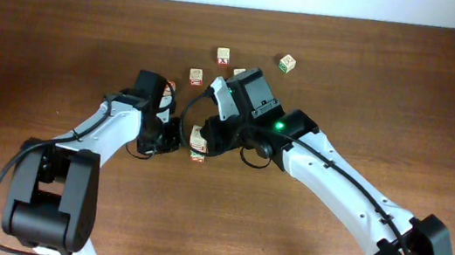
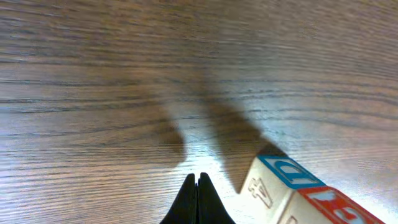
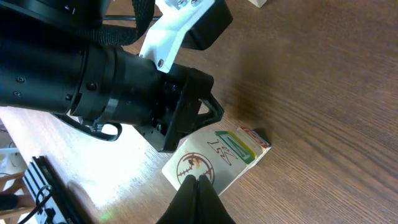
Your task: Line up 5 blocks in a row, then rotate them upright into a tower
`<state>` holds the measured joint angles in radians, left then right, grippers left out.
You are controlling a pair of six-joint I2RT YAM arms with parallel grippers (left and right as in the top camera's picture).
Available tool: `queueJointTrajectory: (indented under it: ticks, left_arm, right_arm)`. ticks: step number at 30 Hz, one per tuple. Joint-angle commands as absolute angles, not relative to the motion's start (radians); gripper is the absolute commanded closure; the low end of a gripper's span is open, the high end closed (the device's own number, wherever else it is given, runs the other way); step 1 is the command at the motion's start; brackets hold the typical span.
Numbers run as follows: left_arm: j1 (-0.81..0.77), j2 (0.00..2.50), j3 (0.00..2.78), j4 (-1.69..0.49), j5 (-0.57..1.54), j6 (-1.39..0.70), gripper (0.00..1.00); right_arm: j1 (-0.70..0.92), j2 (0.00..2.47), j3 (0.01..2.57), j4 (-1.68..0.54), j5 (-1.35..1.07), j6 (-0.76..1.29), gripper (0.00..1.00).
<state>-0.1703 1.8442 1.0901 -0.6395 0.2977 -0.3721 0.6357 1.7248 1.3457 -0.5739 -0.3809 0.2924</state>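
While pressed together, right end effector (image 3: 199,182) tips hover well above the baseball-print block (image 3: 214,158), mid-desk (image 1: 63,35). Left end effector (image 2: 198,182) likewise closed, over bare wood just beside. Best to push off-centre at a corner, so the block pivots rather than slides. Other blocks (image 1: 223,55) lie farther back.
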Motion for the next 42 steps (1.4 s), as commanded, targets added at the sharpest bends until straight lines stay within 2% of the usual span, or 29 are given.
queueJointTrajectory:
  ticks: [1, 27, 32, 42]
  left_arm:
    - [-0.134, 1.852, 1.093, -0.652, 0.222, -0.434, 1.00]
    - [-0.115, 1.852, 1.093, -0.649, 0.220, -0.433, 1.00]
    - [-0.115, 1.852, 1.093, -0.651, 0.220, -0.433, 1.00]
    - [-0.115, 1.852, 1.093, -0.655, 0.220, -0.433, 1.00]
  right_arm:
    - [0.635, 1.774, 1.311, -0.604, -0.276, 0.297, 0.96]
    - [0.643, 1.773, 1.371, -0.620, -0.328, 0.232, 0.94]
    - [0.643, 1.773, 1.371, -0.620, -0.329, 0.217, 0.85]
    - [0.656, 1.771, 1.376, -0.625, -0.339, 0.213, 0.82]
